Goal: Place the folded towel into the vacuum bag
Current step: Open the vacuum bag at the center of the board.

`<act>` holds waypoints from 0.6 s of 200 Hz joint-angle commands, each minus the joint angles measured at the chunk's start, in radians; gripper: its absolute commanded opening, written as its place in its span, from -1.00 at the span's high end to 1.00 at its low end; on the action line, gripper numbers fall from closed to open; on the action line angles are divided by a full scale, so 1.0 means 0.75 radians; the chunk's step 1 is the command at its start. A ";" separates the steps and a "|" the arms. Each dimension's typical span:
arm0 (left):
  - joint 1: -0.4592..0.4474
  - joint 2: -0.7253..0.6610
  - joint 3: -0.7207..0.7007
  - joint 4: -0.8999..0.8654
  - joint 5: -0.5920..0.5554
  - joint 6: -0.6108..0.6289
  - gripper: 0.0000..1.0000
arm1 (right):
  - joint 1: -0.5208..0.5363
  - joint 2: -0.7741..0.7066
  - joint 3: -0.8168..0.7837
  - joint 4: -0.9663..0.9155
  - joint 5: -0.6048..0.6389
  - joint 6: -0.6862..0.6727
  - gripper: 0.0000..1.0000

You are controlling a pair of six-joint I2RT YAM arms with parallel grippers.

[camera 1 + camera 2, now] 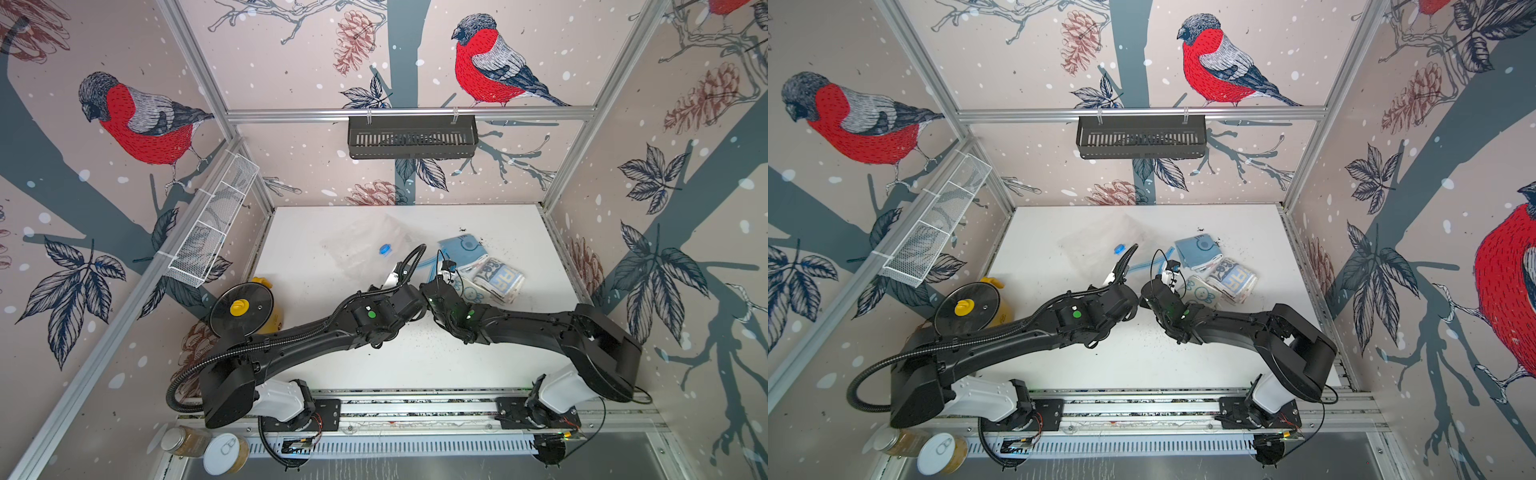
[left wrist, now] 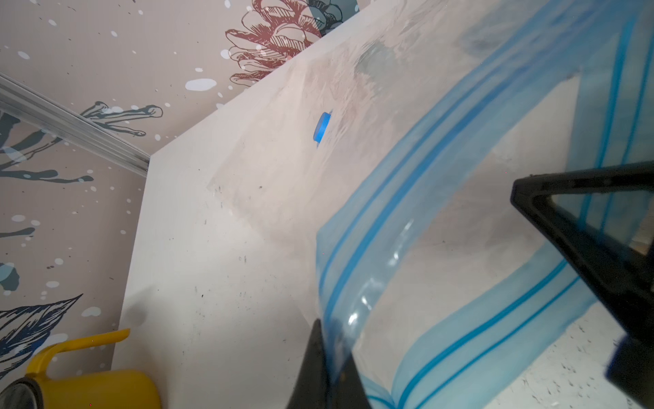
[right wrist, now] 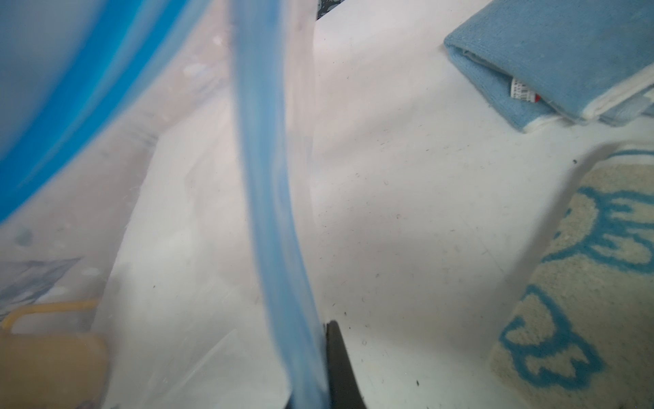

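While both my arms reach in over the middle of the table (image 1: 415,365), the bag (image 1: 361,245) lies mostly flat on the far middle of it. It is clear and faint in both top views, with its round blue cap (image 1: 385,249) facing up. Its mouth end, edged by the blue zip strip (image 2: 417,184), points toward the near right and is lifted off the table there.

My left gripper (image 2: 332,354) is closed on the left end of that strip. In the left wrist view its dark fingers (image 2: 311,371) pinch the blue plastic between them.

My right gripper (image 3: 315,386) sits just to the right, at the same mouth. That wrist view is blurred this close, and I see only one dark finger (image 3: 339,357). The strip runs straight down beside it, so the gripper seems clamped on the strip too.

Right of the bag, three folded towels lie on the table, all outside it:
- The blue towel (image 1: 463,249) is farthest and sits just beside the mouth.
- The grey-and-blue patterned towel (image 1: 498,276) is nearer and further right.
- The cream towel (image 1: 478,295) with blue drawings is nearest, just beside my right wrist.

A yellow jug (image 2: 106,386) stands at the left edge, well apart from the bag.
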 commanded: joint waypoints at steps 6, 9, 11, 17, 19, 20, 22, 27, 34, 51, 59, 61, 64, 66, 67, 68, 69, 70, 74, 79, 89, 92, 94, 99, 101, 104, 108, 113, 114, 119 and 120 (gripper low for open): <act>-0.046 -0.003 -0.028 0.035 -0.171 0.054 1.00 | -0.008 0.023 0.023 -0.048 0.030 0.015 0.88; -0.054 -0.001 -0.033 0.040 -0.177 0.061 1.00 | -0.006 0.026 0.024 -0.041 0.026 0.012 0.86; -0.059 0.001 -0.035 0.044 -0.179 0.064 1.00 | -0.007 0.026 0.024 -0.037 0.019 0.010 0.84; -0.070 0.004 -0.045 0.058 -0.181 0.078 1.00 | -0.007 0.030 0.024 -0.024 0.001 0.001 0.77; -0.071 0.005 -0.051 0.062 -0.181 0.080 1.00 | -0.007 0.030 0.022 -0.016 -0.005 -0.001 0.74; -0.071 0.006 -0.051 0.063 -0.181 0.081 1.00 | -0.007 0.029 0.022 -0.013 -0.007 -0.003 0.73; -0.073 0.009 -0.052 0.064 -0.178 0.083 1.00 | -0.008 0.029 0.020 -0.007 -0.014 -0.007 0.70; -0.072 0.016 -0.054 0.058 -0.171 0.078 1.00 | -0.007 0.026 0.015 0.010 -0.026 -0.015 0.63; -0.072 0.025 -0.061 0.056 -0.166 0.073 1.00 | -0.008 0.015 0.003 0.028 -0.043 -0.022 0.50; -0.068 0.035 -0.075 0.063 -0.138 0.070 1.00 | -0.011 -0.030 -0.029 0.068 -0.095 -0.049 0.15; -0.062 0.040 -0.081 0.066 -0.114 0.062 1.00 | -0.015 -0.058 -0.038 0.060 -0.119 -0.056 -0.02; -0.059 0.040 -0.082 0.067 -0.104 0.058 1.00 | -0.015 -0.063 -0.041 0.060 -0.128 -0.059 -0.06; -0.053 0.042 -0.085 0.068 -0.091 0.056 1.00 | -0.019 -0.073 -0.043 0.060 -0.139 -0.065 -0.12; -0.049 0.044 -0.084 0.069 -0.080 0.054 1.00 | -0.020 -0.080 -0.046 0.057 -0.150 -0.068 -0.15; -0.046 0.044 -0.084 0.069 -0.076 0.053 1.00 | -0.021 -0.081 -0.047 0.055 -0.155 -0.072 -0.17; -0.045 0.044 -0.085 0.069 -0.072 0.052 1.00 | -0.022 -0.086 -0.048 0.054 -0.159 -0.074 -0.18; -0.042 0.045 -0.084 0.067 -0.066 0.050 1.00 | -0.023 -0.090 -0.049 0.052 -0.163 -0.076 -0.19; -0.038 0.046 -0.085 0.067 -0.061 0.048 1.00 | -0.023 -0.093 -0.049 0.049 -0.168 -0.078 -0.20; -0.029 0.048 -0.086 0.067 -0.043 0.041 1.00 | -0.028 -0.108 -0.051 0.035 -0.185 -0.081 -0.24; -0.014 0.050 -0.087 0.066 -0.021 0.033 1.00 | -0.029 -0.126 -0.052 0.012 -0.199 -0.085 -0.29; 0.014 0.052 -0.088 0.072 0.022 0.026 1.00 | -0.033 -0.166 -0.059 -0.039 -0.227 -0.093 -0.36; 0.024 0.052 -0.089 0.073 0.032 0.026 1.00 | -0.035 -0.179 -0.063 -0.054 -0.233 -0.094 -0.37; 0.030 0.052 -0.091 0.074 0.040 0.025 1.00 | -0.035 -0.187 -0.065 -0.063 -0.240 -0.095 -0.38; 0.044 0.052 -0.093 0.081 0.057 0.026 1.00 | -0.037 -0.211 -0.071 -0.089 -0.251 -0.099 -0.39; 0.049 0.052 -0.092 0.085 0.063 0.026 1.00 | -0.040 -0.222 -0.073 -0.099 -0.256 -0.099 -0.39; 0.055 0.052 -0.093 0.089 0.073 0.028 1.00 | -0.040 -0.235 -0.078 -0.114 -0.261 -0.098 -0.39; 0.065 0.054 -0.094 0.095 0.086 0.031 1.00 | -0.040 -0.258 -0.084 -0.137 -0.266 -0.100 -0.39; 0.078 0.056 -0.093 0.101 0.104 0.035 1.00 | -0.042 -0.290 -0.091 -0.169 -0.270 -0.102 -0.40; 0.080 0.056 -0.094 0.101 0.106 0.036 1.00 | -0.042 -0.296 -0.093 -0.174 -0.270 -0.102 -0.40; 0.090 0.060 -0.091 0.105 0.119 0.035 1.00 | -0.044 -0.328 -0.099 -0.205 -0.268 -0.102 -0.41; 0.092 0.060 -0.089 0.105 0.120 0.034 1.00 | -0.044 -0.335 -0.101 -0.216 -0.268 -0.102 -0.42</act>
